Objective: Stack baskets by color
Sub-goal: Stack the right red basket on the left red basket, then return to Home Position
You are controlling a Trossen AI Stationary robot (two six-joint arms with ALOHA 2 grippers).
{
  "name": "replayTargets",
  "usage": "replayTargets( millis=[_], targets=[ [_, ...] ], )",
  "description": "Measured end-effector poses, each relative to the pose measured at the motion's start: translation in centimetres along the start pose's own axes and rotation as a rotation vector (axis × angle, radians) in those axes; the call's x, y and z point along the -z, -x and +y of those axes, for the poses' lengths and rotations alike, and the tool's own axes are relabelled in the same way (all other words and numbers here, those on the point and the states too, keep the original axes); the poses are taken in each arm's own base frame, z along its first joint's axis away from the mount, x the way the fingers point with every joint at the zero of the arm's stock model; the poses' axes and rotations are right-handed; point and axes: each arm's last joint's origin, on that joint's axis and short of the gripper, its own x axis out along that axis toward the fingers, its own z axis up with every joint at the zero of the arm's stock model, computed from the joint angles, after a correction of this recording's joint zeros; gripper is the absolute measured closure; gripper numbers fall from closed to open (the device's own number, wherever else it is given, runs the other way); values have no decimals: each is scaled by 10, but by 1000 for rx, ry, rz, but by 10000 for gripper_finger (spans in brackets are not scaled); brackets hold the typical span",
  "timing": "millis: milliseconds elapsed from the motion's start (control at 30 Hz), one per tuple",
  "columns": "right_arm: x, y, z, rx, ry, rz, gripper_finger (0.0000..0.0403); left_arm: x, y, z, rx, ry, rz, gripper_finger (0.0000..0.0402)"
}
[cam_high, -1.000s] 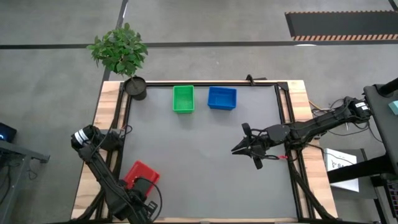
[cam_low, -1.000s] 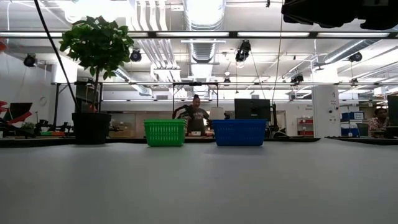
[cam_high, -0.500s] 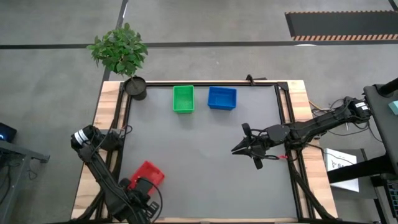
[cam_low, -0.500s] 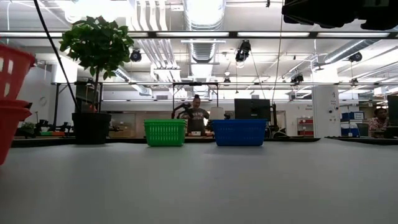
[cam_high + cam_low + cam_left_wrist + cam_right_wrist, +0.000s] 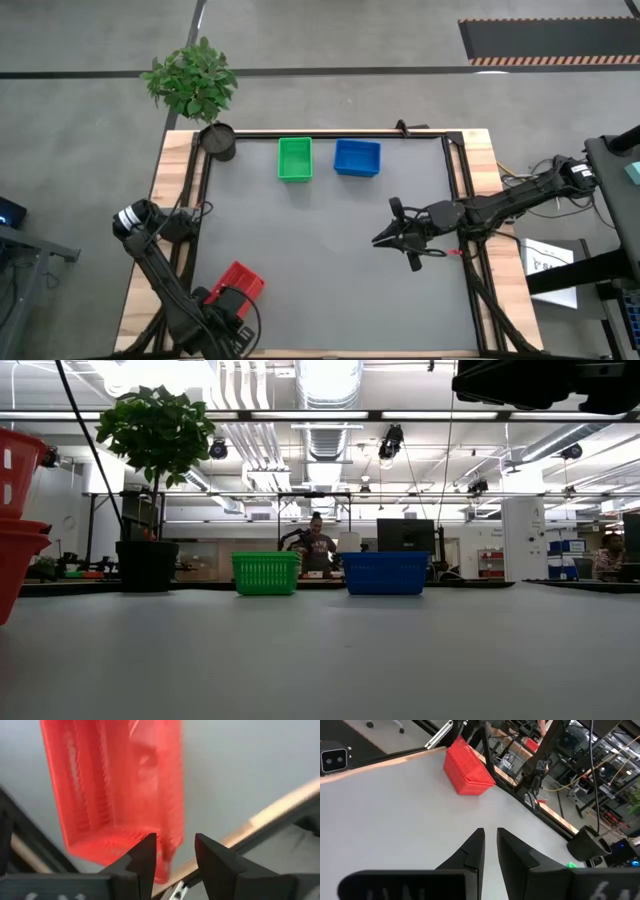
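A stack of red baskets [image 5: 240, 278] stands near the table's front left corner. Its top basket [image 5: 14, 468] sits high and tilted on the lower ones [image 5: 12, 560]. My left gripper [image 5: 175, 851] points down over the stack, fingers apart, with one wall of the top basket between them. A green basket [image 5: 295, 158] and a blue basket [image 5: 357, 157] rest on their bases side by side at the far edge. My right gripper [image 5: 490, 837] hovers at mid-right with its fingers almost together and nothing between them. My left gripper comes from above, pointing down, with one finger on each side of a long wall [image 5: 169, 837] of the top red basket. The wall runs close to one finger [image 5: 146, 857]. I cannot tell whether either finger touches it.
A round black plant pot [image 5: 218, 141] with a leafy plant stands at the far left corner. A black frame [image 5: 455, 180] runs around the grey mat. People and benches show in the room beyond the far edge.
The red stack under my left gripper has turned about and shifted a little toward the table's right, coming into the low view at its left edge. Its top basket has since drawn back slightly toward the left. The right arm has kept still.
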Motion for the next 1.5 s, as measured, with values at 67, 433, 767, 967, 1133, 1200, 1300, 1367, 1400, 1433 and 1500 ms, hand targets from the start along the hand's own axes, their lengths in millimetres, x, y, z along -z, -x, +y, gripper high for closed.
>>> replayTargets(
  millis=[67, 433, 767, 967, 1133, 1200, 1300, 1367, 1400, 1433, 1500],
  targets=[
    [0, 0, 0, -1, -1, 1, 360, -2, 6, 0, 30, -38, -47, 287],
    [0, 0, 0, 1, 1, 2, 360, -12, 5, 10, -29, -183, -279, 351],
    [1, 0, 0, -3, -11, 7, 360, -12, -11, 10, -1, -168, -346, 399],
    [1, 0, 1, -5, -8, 11, 360, -10, -24, 9, 23, -159, -337, 401],
    [3, 0, 2, -28, -7, 22, 360, -11, -24, 8, 57, -214, -461, 401],
    [5, 0, 5, -72, 8, 11, 360, -10, -25, 3, 129, -325, -664, 401],
    [6, 0, 6, -111, 13, -46, 360, -14, -30, -5, 144, -487, -951, 401],
    [9, 0, 5, -98, 5, -68, 360, -22, -35, -8, 121, -546, -1010, 401],
    [12, 1, 4, -90, 3, -69, 360, -29, -38, -9, 105, -567, -1021, 402],
    [15, 1, 4, -79, -3, -66, 360, -35, -41, -11, 102, -585, -1021, 402],
    [23, 2, 1, -46, -28, -65, 360, -49, -47, -16, 128, -639, -980, 402]
  ],
)
